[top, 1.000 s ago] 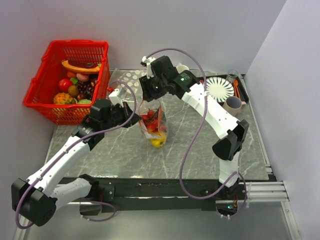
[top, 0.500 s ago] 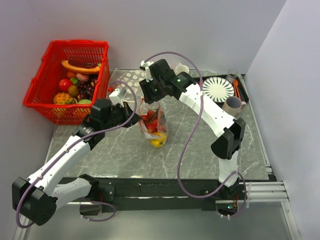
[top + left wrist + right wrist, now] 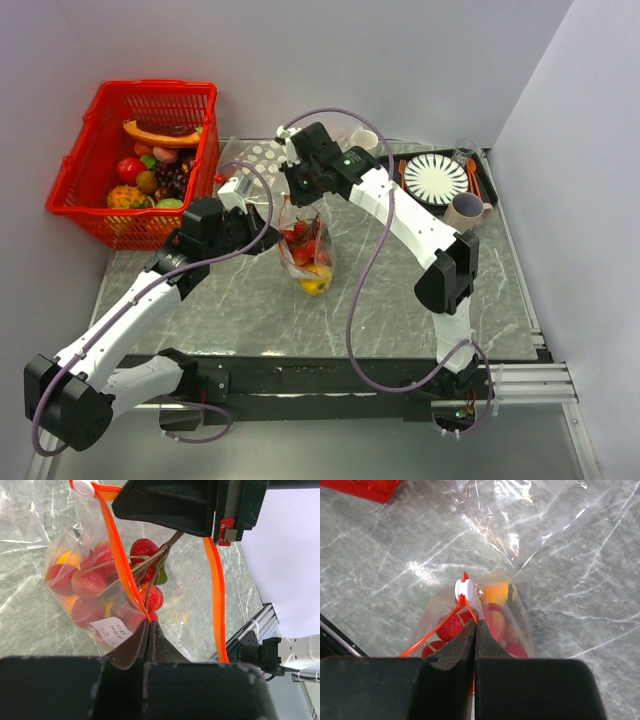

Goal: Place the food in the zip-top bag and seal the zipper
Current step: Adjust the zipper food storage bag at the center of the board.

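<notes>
**Right claw newly clamped on the zipper; food bagged, mouth still unsealed.**

The right gripper (image 3: pixel 474 630), half open a second ago, is now pinched onto the thin orange-red zipper (image 3: pixel 466 611) just below its white slider tab (image 3: pixel 463 587), so the sealing pull looks ready to begin. The left gripper (image 3: pixel 149 625) stays clenched on the strip further along. Between them the plain clear zip-top bag (image 3: pixel 307 255) is held upright mid-table, with red lychees (image 3: pixel 87 585) inside. The right arm arches over with its wrist pointing down at the bag mouth. The left arm reaches forward beside the bag.
</notes>
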Motion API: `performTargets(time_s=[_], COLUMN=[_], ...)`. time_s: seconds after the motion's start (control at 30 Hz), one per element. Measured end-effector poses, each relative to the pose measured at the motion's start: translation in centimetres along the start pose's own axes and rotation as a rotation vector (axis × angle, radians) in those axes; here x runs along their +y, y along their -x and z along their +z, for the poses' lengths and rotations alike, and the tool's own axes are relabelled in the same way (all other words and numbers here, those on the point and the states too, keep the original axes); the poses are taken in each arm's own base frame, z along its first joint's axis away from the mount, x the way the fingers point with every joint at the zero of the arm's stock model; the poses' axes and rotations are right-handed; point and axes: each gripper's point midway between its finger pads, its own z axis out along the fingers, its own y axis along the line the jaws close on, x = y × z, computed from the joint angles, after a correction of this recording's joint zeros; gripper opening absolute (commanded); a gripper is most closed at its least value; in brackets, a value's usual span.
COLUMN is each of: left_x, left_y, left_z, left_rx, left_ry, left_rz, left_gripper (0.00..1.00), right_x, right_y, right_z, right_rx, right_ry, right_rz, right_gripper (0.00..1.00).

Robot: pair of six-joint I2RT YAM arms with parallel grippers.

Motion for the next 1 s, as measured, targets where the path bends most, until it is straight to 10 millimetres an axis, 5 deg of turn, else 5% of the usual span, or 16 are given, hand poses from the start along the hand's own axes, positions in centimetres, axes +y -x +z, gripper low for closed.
performTargets(time_s=[0.33,0.43,0.47,0.57,0.77,1.0], left_x=[-0.2,-0.6,-0.7,-0.9,-1.5,-2.7], left_y=[0.2,0.4,0.5,0.5,1.5,4.9], left_z=[0.5,0.5,0.5,0.5,-0.4,-1.4], left_rx=[-0.005,-0.011,-0.012,-0.014,-0.035,-0.115], left_ry=[-0.014,-0.028,-0.033,-0.043,-0.04,-0.022], left_rz=[-0.025,-0.032,-0.034,-0.036,-0.019,0.059], left_gripper=[0.04,0.31,0.47,0.66,0.84,0.94], right_x=[-0.3,-0.3,-0.3,-0.4,-0.4,-0.2], right_y=[0.9,1.2,1.3,1.4,2.0,3.2], right_z=[0.0,-0.6,-0.8,-2.0,-4.7,-6.4], right_rx=[-0.095,-0.125,-0.136,-0.171,-0.244,-0.304], right_ry=[-0.035,-0.043,-0.044,-0.05,-0.049,-0.036], right_rz=[0.133,0.173,0.185,0.216,0.263,0.328], right_gripper=[0.0,0.0,0.0,0.0,0.0,0.0])
